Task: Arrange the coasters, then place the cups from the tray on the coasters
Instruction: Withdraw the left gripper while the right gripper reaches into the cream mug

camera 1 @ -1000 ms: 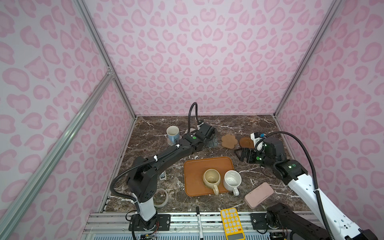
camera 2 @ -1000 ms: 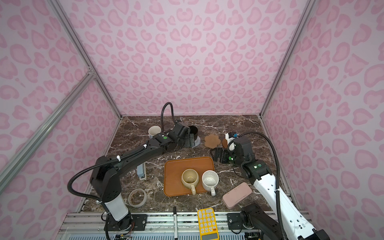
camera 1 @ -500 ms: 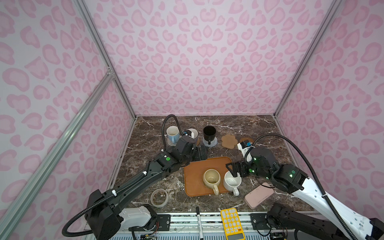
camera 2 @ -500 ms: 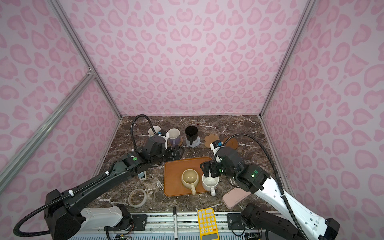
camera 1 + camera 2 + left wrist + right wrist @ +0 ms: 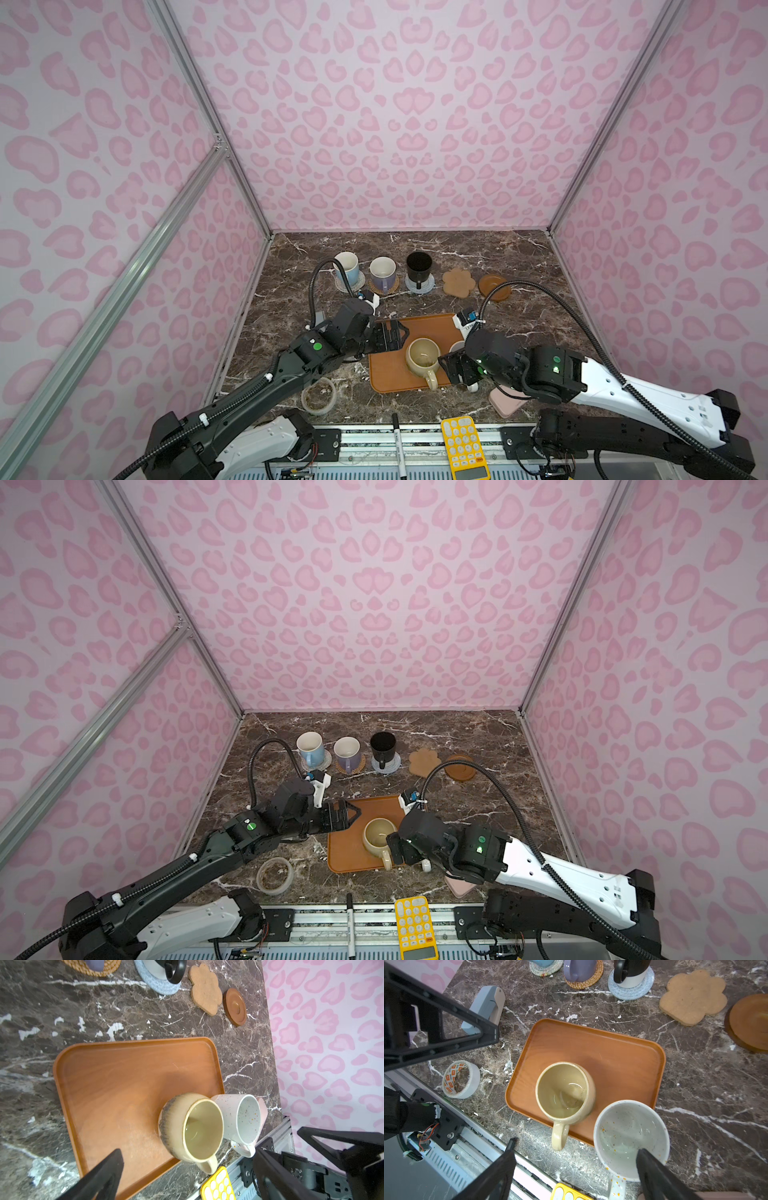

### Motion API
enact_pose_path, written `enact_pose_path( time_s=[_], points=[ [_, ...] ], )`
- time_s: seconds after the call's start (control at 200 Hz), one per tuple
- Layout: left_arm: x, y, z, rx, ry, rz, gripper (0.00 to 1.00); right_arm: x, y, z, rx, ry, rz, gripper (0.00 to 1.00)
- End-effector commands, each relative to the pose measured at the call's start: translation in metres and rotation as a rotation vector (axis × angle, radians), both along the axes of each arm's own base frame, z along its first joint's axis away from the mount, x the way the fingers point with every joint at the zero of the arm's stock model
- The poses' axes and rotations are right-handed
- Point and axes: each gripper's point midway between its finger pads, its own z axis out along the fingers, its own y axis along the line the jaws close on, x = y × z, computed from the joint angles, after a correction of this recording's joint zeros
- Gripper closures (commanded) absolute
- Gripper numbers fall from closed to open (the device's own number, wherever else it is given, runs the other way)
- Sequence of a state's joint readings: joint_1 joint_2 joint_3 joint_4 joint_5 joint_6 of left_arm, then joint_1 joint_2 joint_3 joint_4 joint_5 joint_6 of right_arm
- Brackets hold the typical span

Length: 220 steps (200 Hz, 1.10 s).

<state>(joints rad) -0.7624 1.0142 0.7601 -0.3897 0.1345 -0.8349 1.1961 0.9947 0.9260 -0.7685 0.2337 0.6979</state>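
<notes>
Five cups are in view: one light blue cup [image 5: 350, 274], one lavender cup [image 5: 382, 274], one black cup [image 5: 419, 268], one cream-yellow cup [image 5: 422, 358] and one white speckled cup [image 5: 629, 1132]. Five coasters lie on the desk [image 5: 716, 1084]: one cream woven coaster [image 5: 546, 970], one orange-tan woven coaster [image 5: 584, 985], one grey-blue woven coaster [image 5: 631, 993], one flower-shaped cork coaster [image 5: 693, 997] and one brown wooden coaster [image 5: 235, 1006]. There is one tray [image 5: 612, 1059]. Singles make up the remainder: one tape roll [image 5: 473, 1081], one pink case [image 5: 505, 407], one yellow calculator [image 5: 461, 444], one marker pen [image 5: 397, 432] and one grey handheld device [image 5: 485, 1005].
</notes>
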Motion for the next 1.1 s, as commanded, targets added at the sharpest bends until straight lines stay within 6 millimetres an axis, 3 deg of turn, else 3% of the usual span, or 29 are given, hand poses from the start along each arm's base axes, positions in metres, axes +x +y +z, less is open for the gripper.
enact_pose_path(
  time_s=[0.0,0.335,0.515,0.655,0.93,1.095],
  points=[
    [-0.004,0.002,0.001,-0.036,0.002,0.017,0.01,0.000,0.013,-0.004,0.007,-0.020,-0.022,0.10],
    [-0.015,0.017,-0.010,-0.066,0.018,0.070,0.00,-0.012,0.051,-0.039,-0.074,0.013,0.038,0.22],
    [-0.015,0.016,-0.013,-0.074,0.028,0.069,0.00,-0.015,0.056,-0.064,-0.117,0.067,0.032,0.28],
    [-0.016,0.014,-0.015,-0.077,0.039,0.071,0.00,-0.017,0.049,-0.086,-0.145,0.102,-0.014,0.30],
    [-0.020,0.020,-0.028,-0.065,0.052,0.085,0.00,-0.018,0.060,-0.103,-0.157,0.118,0.005,0.41],
    [-0.019,0.021,-0.026,-0.074,0.041,0.094,0.00,-0.008,0.051,-0.109,-0.261,0.088,-0.047,0.47]
  ],
)
